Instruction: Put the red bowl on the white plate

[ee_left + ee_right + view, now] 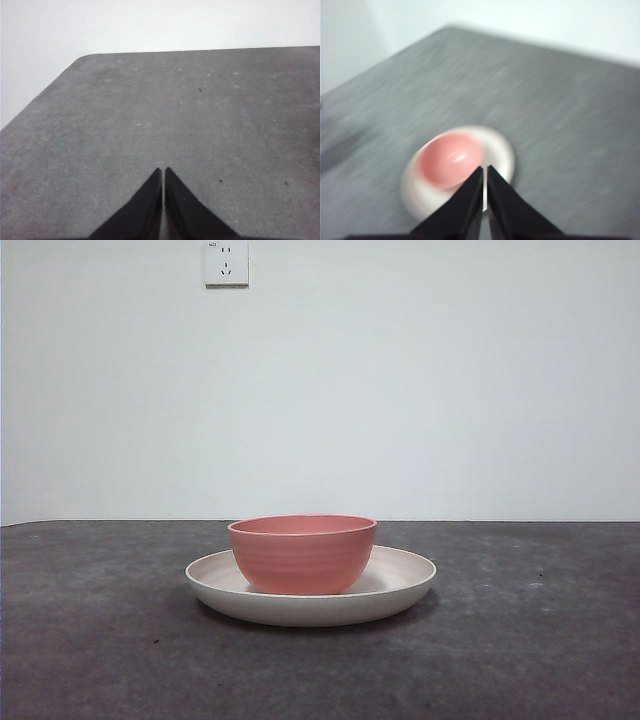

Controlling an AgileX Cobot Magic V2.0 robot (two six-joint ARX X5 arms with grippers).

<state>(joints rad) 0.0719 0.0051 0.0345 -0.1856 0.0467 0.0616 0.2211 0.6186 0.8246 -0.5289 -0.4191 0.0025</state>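
Note:
The red bowl [302, 553] stands upright inside the white plate [400, 575] in the middle of the table in the front view. The right wrist view is blurred and shows the bowl [447, 159] on the plate [500, 150] from above. My right gripper [484, 172] is shut and empty, well above them and apart from both. My left gripper [163, 174] is shut and empty over bare table, with neither bowl nor plate in its view. Neither gripper shows in the front view.
The dark grey table [530, 640] ends at a white wall with a power socket [226, 262]. The left wrist view shows a rounded table corner [82, 57].

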